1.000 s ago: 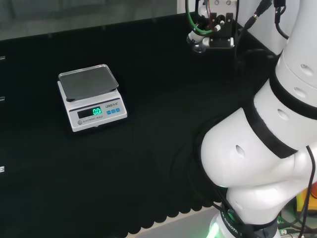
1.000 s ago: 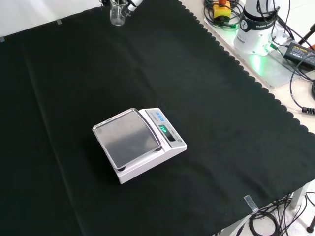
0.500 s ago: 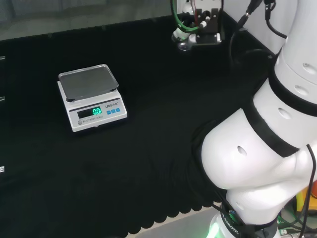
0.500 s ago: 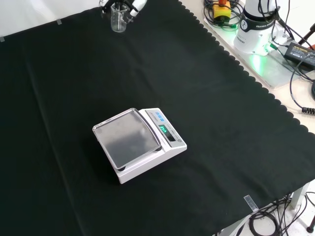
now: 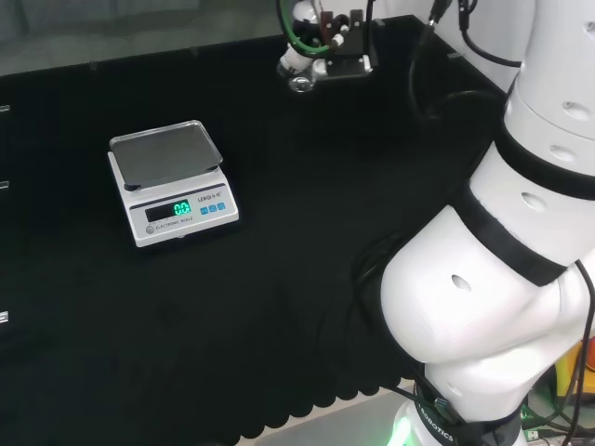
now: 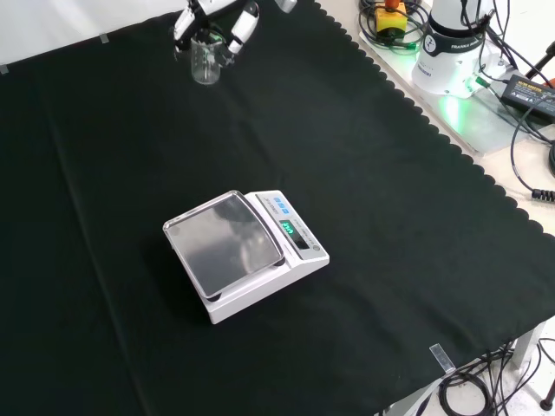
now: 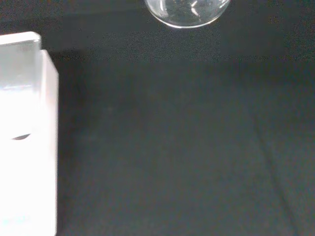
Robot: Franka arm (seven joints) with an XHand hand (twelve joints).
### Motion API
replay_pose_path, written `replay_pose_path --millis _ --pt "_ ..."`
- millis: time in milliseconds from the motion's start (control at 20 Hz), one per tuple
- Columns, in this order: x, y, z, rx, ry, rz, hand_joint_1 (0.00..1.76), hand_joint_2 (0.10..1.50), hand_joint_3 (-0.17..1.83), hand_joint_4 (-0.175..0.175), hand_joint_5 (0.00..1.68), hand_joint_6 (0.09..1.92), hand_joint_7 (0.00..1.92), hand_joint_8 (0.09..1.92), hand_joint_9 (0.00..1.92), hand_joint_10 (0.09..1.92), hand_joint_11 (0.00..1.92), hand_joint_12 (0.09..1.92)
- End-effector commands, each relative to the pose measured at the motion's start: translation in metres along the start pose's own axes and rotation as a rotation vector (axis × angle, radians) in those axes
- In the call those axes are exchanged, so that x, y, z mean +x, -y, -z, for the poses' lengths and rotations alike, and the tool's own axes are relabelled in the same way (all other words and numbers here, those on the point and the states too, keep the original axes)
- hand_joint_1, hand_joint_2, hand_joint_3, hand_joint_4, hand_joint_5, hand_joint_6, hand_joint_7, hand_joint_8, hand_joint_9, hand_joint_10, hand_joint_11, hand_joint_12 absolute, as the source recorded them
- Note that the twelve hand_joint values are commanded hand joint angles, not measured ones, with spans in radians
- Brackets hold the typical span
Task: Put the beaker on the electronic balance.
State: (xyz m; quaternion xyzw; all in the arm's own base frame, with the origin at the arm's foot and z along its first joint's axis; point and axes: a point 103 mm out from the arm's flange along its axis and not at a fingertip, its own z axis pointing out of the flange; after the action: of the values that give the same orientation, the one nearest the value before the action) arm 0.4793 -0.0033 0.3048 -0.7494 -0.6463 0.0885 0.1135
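Balance (image 6: 245, 253) sitting mid-cloth (image 6: 390, 217) with pan bare, well apart from beaker (image 6: 205, 62), hand (image 6: 217, 22) curled round that clear beaker up top in front view

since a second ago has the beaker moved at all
Yes. In the front view the beaker, held by the robot hand, has come down the picture toward the electronic balance.

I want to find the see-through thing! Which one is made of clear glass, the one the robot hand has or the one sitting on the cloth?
The beaker in the hand is clear glass. The electronic balance on the cloth is white with a grey pan.
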Motion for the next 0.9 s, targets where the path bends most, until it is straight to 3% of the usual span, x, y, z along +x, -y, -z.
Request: replay_pose_path --millis 50,450,900 --pt "0.08 -0.031 -0.002 0.032 0.008 0.143 1.05 1.33 -0.17 -0.175 0.55 0.99 0.79 0.93 1.2 0.5 1.39 0.67" --pt "0.135 -0.053 -0.018 0.078 0.016 0.238 1.05 1.33 -0.17 -0.175 0.56 0.99 0.79 0.93 1.2 0.5 1.39 0.67" --pt "0.177 -0.063 -0.044 0.125 0.005 0.306 1.05 1.33 -0.17 -0.175 0.56 0.99 0.79 0.93 1.2 0.5 1.39 0.67"
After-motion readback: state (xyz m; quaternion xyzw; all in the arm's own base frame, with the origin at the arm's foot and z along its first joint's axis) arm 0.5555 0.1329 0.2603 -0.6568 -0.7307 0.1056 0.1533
